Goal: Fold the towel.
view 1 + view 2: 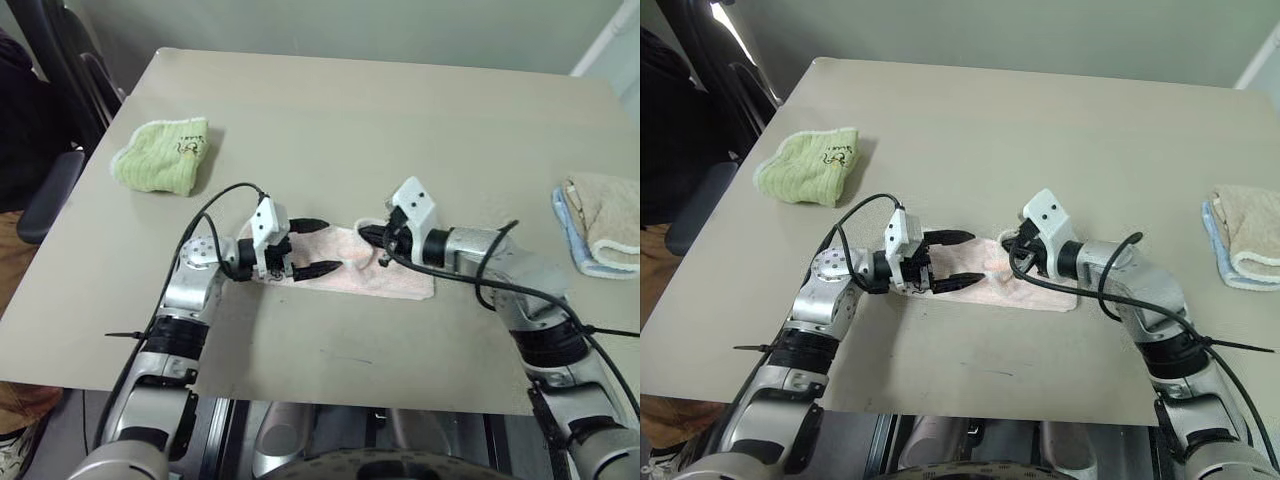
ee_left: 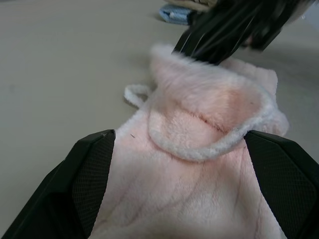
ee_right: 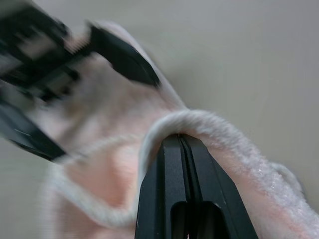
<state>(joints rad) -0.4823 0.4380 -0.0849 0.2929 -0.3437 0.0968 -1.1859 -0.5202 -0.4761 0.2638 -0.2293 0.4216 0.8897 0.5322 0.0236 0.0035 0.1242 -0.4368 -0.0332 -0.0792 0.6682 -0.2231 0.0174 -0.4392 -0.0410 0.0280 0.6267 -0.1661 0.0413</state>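
Towel: pale pink terry, lying near the front middle of the table between both arms. Right gripper is pinched tight on the towel's trimmed edge, lifting it into a raised loop, apparently to carry that end over as a fold. Left gripper has its fingers spread wide, straddling the opposite end, likely to keep that end in place or take a grip. Green towel and the beige-and-blue stack sit well apart at the table's sides.
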